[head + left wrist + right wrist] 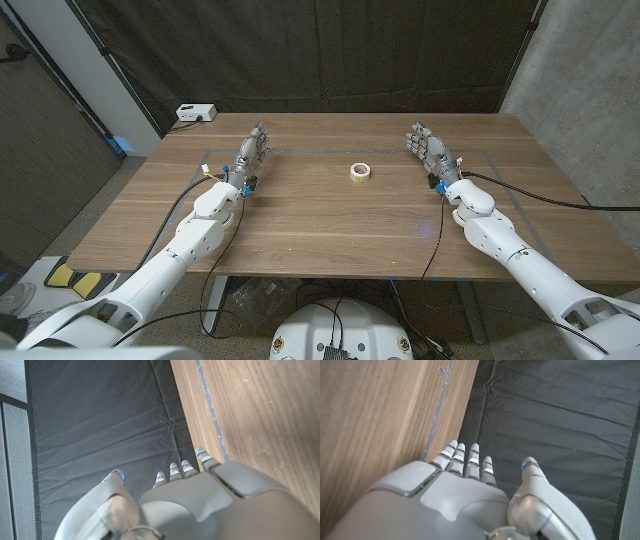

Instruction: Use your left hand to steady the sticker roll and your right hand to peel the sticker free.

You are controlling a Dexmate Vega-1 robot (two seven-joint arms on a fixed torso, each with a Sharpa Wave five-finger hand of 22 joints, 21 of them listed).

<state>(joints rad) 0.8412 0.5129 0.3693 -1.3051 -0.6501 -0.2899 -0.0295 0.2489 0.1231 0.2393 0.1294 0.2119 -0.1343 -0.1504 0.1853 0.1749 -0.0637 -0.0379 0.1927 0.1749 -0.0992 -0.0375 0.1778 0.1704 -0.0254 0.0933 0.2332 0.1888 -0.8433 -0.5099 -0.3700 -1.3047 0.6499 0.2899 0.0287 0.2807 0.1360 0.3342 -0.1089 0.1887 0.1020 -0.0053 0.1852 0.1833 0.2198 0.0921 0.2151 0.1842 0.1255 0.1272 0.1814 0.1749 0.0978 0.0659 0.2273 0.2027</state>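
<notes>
One small white sticker roll (pixel 360 171) (lying flat) mid-table; left hand (pixel 252 153), right hand (pixel 427 148) fingers released.

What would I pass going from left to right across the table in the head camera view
White box at the table's far left corner → left hand → sticker roll → right hand.

We count one sticker roll (pixel 360 171) at the middle of the frame and one wooden table (pixel 300 225) under it. We see two hands, the left hand (pixel 252 153) and right hand (pixel 427 148), and one white box (pixel 196 113) at upper left.
</notes>
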